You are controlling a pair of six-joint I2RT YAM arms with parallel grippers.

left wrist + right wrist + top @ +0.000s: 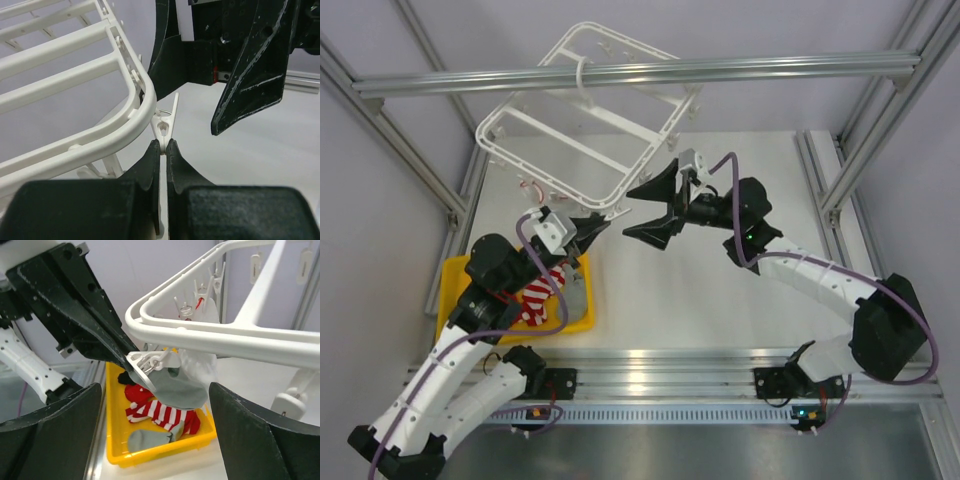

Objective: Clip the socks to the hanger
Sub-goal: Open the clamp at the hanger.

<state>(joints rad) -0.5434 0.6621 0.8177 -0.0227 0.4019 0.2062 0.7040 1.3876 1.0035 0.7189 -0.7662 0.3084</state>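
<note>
The white hanger [582, 110] hangs tilted from the aluminium beam by its hook. My left gripper [598, 226] is shut on a white clip [165, 126] at the hanger's near corner [142, 112]. In the right wrist view a grey sock [184, 388] lies in the yellow tray behind that clip [146, 363], which holds no sock. My right gripper [626, 211] is open wide, its fingers [55, 435] empty. A red-and-white striped sock [161, 415] and another grey sock [147, 440] lie in the yellow tray.
The yellow tray [455, 275] sits at the table's left, under the left arm. Grey aluminium beams [640, 72] cross above and run down both sides. More clips [256, 266] dangle from the hanger's far bars. The right gripper's fingers [250, 75] loom close in the left wrist view.
</note>
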